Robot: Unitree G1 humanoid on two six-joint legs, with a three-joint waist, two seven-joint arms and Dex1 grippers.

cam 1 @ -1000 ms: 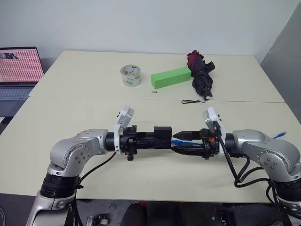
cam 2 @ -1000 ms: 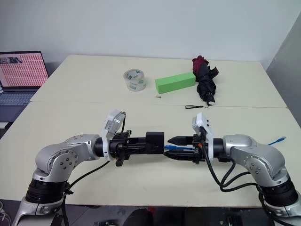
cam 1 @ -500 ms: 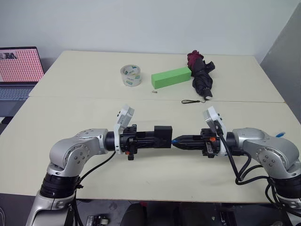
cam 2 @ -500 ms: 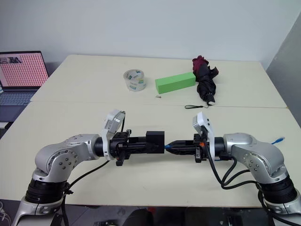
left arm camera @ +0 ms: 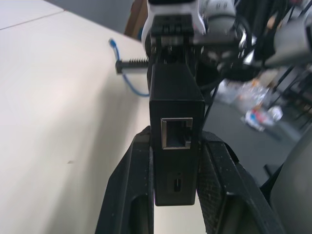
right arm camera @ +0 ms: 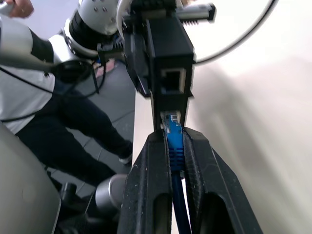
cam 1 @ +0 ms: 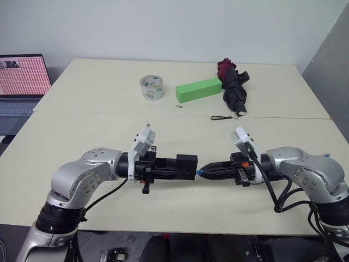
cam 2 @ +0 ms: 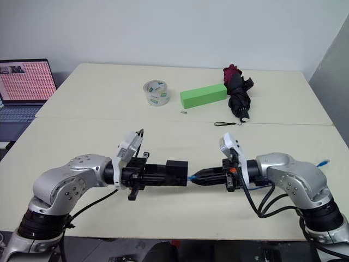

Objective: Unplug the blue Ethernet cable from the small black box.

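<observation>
- While the two arms meet above the near half of the pale cream table (cam 1: 82,125), the left gripper (cam 1: 192,165) has its black fingers (left arm camera: 127,195) clamped on the small matte black plastic box (cam 1: 188,164), one finger on each side face.
- Left wrist view: box upright between the fingers, an empty Ethernet port facing the camera, a smaller slot below it.
- Right gripper (cam 1: 203,172) points at the box from the opposite side; its fingers (right arm camera: 146,190) are closed on the plug end of the thin bright blue Ethernet cable (right arm camera: 174,146).
- Right wrist view: blue plug tip just at the box's lower edge, below a second port; cannot tell whether the plug is seated or just clear of the box.
- Head views: a sliver of blue at the right fingertips, right beside the box's edge.
- Far end of the cable with its plug lies at the table's right edge (cam 2: 325,162), well apart from the box.
- Farther back on the table: a clear roll of packing tape (cam 1: 151,87), a bright green rectangular block (cam 1: 198,89) beside it, and a folded black-and-maroon umbrella (cam 1: 233,86) with its wrist strap trailing forward.
- An open laptop with a pink-patterned screen (cam 1: 22,76) sits off the table's left side.
</observation>
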